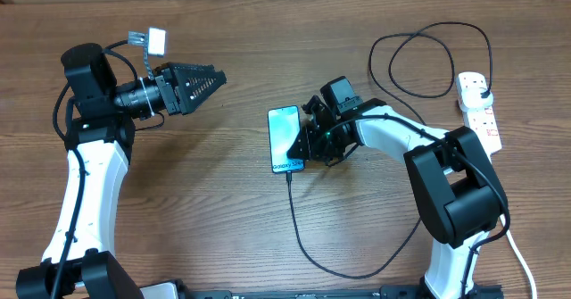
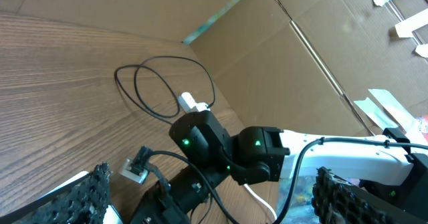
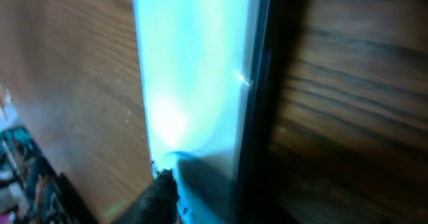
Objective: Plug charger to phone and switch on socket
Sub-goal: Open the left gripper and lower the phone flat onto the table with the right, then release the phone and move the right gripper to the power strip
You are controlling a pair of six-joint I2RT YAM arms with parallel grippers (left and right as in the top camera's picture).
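Phone (image 1: 285, 138): slick, fragile glass — hold by long edges.
Right hand (image 1: 308, 141): at its 3 o'clock edge — closure impossible to tell.
Left hand (image 1: 214, 76): spread apart.

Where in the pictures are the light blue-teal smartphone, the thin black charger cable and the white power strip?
light blue-teal smartphone (image 1: 285, 138): overhead view, middle of screen.
thin black charger cable (image 1: 291, 196): overhead view, stretch just below the smartphone.
white power strip (image 1: 486, 120): overhead view, middle of its body.

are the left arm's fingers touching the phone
No, the left fingers are well off to the left of the phone, with open table showing between them.
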